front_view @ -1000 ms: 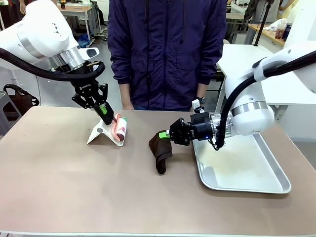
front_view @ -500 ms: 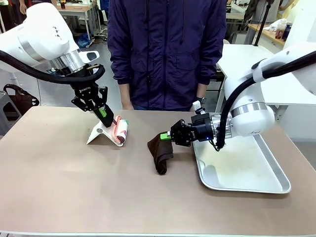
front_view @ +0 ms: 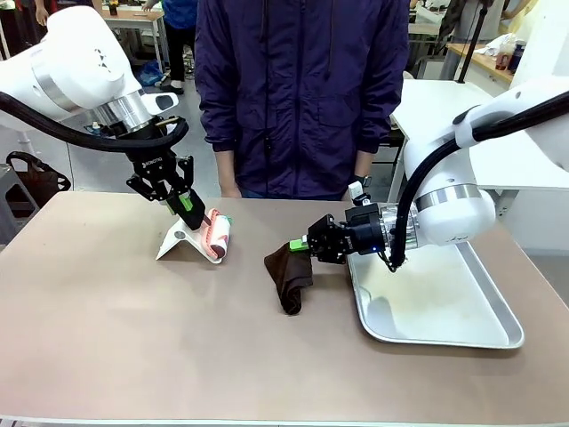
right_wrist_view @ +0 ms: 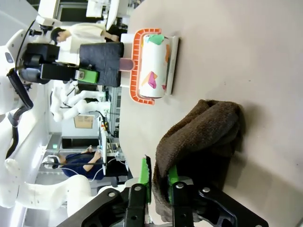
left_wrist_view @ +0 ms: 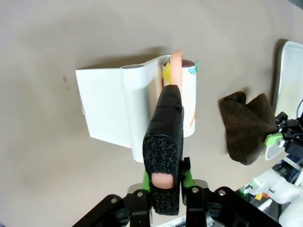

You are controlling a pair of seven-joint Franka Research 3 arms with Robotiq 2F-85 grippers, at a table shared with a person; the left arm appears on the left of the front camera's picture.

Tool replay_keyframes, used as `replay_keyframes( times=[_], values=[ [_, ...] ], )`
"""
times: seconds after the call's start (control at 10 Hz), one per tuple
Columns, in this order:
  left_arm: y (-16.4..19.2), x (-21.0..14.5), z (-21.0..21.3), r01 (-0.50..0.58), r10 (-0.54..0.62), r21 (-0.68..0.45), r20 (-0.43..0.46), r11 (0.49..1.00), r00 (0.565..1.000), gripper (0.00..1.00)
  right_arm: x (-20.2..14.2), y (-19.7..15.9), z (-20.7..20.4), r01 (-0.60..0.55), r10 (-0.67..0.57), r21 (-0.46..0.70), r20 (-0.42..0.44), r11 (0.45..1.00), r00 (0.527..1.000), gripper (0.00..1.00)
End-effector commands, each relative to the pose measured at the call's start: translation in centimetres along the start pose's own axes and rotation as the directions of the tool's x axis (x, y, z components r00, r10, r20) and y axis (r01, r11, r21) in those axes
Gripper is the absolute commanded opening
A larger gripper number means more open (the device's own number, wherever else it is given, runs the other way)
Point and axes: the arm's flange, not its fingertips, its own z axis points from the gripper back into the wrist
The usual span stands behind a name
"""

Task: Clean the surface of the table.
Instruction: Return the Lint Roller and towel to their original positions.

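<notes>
Table: large rectangular table (front_view: 133,338) with a smooth matte brownish-taupe top; the broad bare stretch lies on the near side of both grippers, below them.
Tray: shiny silver rectangular metal tray (front_view: 427,342), on the table just under and behind the right wrist, to the right of the cloth.
Right gripper: right gripper (front_view: 298,245) points sideways toward the table's middle, its green pads pinched onto a fold of a dark brown terry cloth (front_view: 289,276).
Cloth: hangs from the pads with its lower end touching the table; its long axis runs from the fingertips toward the near edge.
Left gripper: left gripper (front_view: 188,206), farther back and to the left, points down and clamps the black foam handle of a lint roller (front_view: 217,236) with a white patterned drum in an orange frame.
Roller: drum lies below the fingertips against a white folded plastic stand (front_view: 178,240); its axis runs roughly near-to-far.
Nearer arm: by my reading the right one, since its cloth meets the bare middle of the table, while the roller is against its stand near the far edge.
Key relation: uncleaned surface spreads nearward and to the left from the cloth, so a wipe would likely drag that way.
Person: stands in a dark purple jacket (front_view: 302,89) beyond the far edge.
</notes>
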Motion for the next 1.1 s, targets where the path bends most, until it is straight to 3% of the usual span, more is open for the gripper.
replay_keyframes(
  times=[0.0, 0.1, 0.6, 1.0],
  values=[
    [0.5, -0.5, 0.1, -0.029, 0.028, 0.024, 0.009, 0.999, 1.000, 0.92, 0.4, 0.3, -0.7, 0.002, -0.002, -0.013, 0.015, 1.000, 1.000, 0.91],
    [0.5, -0.6, 0.3, -0.027, 0.027, 0.025, 0.016, 0.999, 1.000, 1.00, 0.3, 0.5, -0.7, -0.004, 0.005, -0.054, 0.020, 0.999, 1.000, 1.00],
    [1.4, -2.0, 1.7, -0.032, 0.032, 0.005, 0.056, 0.999, 0.998, 1.00, 0.3, 3.5, -2.1, -0.123, 0.090, -0.276, -0.129, 0.953, 0.988, 1.00],
    [3.4, -5.5, 4.0, 0.034, -0.029, -0.084, 0.064, 0.996, 0.998, 1.00, 0.5, 7.2, -1.3, -0.165, 0.068, -0.517, -0.202, 0.840, 0.977, 1.00]
  ],
)
